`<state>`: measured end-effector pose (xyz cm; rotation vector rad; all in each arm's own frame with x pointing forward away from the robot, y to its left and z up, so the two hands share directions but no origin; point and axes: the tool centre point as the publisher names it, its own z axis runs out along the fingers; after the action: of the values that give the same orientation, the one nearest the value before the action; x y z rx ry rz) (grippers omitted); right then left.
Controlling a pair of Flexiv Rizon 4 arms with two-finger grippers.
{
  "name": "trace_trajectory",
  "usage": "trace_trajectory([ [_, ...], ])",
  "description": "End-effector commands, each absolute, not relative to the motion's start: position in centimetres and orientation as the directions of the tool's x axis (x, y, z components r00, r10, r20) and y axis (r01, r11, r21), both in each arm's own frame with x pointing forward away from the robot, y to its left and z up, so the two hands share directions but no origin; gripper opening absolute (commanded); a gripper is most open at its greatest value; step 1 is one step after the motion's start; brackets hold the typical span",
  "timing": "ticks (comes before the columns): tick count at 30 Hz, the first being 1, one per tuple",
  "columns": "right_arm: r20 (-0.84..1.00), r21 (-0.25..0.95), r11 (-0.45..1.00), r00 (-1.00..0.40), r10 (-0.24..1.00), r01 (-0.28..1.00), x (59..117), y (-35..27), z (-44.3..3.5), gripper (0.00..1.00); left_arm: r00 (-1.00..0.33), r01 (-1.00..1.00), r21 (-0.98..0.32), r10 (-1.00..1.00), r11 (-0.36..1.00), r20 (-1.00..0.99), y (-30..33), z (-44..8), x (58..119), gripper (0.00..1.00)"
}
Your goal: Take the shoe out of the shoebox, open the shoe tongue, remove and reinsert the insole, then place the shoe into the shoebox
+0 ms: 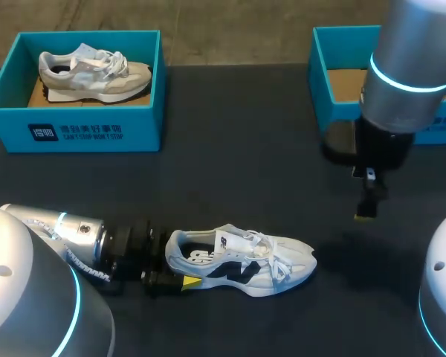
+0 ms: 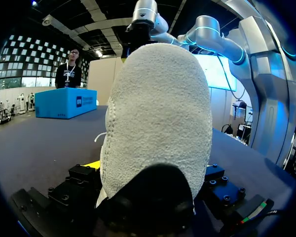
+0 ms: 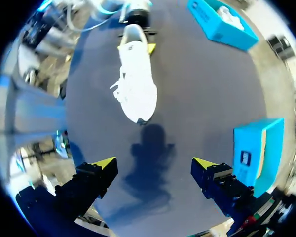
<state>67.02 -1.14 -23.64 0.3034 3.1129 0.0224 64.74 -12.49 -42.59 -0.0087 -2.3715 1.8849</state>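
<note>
A white and grey sneaker with a dark side logo (image 1: 241, 264) lies on its sole on the dark table, toe to the right. My left gripper (image 1: 180, 262) is at its heel with the jaws wide, one finger on each side of the heel. In the left wrist view the fuzzy heel (image 2: 158, 108) fills the space between the fingers of the left gripper (image 2: 153, 173). My right gripper (image 1: 366, 212) hangs open above the table, right of the toe and apart from it. In its own view the right gripper (image 3: 155, 165) holds nothing, and the sneaker (image 3: 135, 84) lies ahead.
A blue shoebox (image 1: 74, 130) at the back left holds a second pale sneaker (image 1: 93, 74). Another blue shoebox (image 1: 327, 89) stands at the back right, partly hidden by my right arm, and appears beside the right gripper as a blue shoebox (image 3: 254, 148).
</note>
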Motion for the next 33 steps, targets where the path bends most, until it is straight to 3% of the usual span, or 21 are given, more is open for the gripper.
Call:
trace_trajectory([
  [1,-0.027,-0.114,0.769,-0.776,0.63,0.629,67.2,1.7,-24.8,1.0,-0.994,-0.066,-0.971,0.071,0.23,0.084,-12.8,-42.9,64.7,0.0],
  [8,0.037,-0.056,0.531,-0.53,0.847,0.845,65.6,5.7,-25.1,1.0,-0.994,-0.066,-0.971,0.071,0.23,0.084,-12.8,-42.9,64.7,0.0],
  [25,0.035,-0.036,0.514,-0.513,0.858,0.857,65.0,6.5,-25.3,1.0,-0.994,-0.066,-0.971,0.071,0.23,0.084,-12.8,-42.9,64.7,0.0],
  [28,-0.005,-0.052,0.371,-0.372,0.928,0.927,64.4,7.5,-25.4,1.0,-0.994,-0.066,-0.971,0.071,0.23,0.084,-12.8,-42.9,64.7,0.0],
  [33,-0.111,-0.06,0.25,-0.255,0.961,0.966,62.9,10.3,-25.9,1.0,-0.994,-0.066,-0.971,0.071,0.23,0.084,-12.8,-42.9,64.7,0.0],
])
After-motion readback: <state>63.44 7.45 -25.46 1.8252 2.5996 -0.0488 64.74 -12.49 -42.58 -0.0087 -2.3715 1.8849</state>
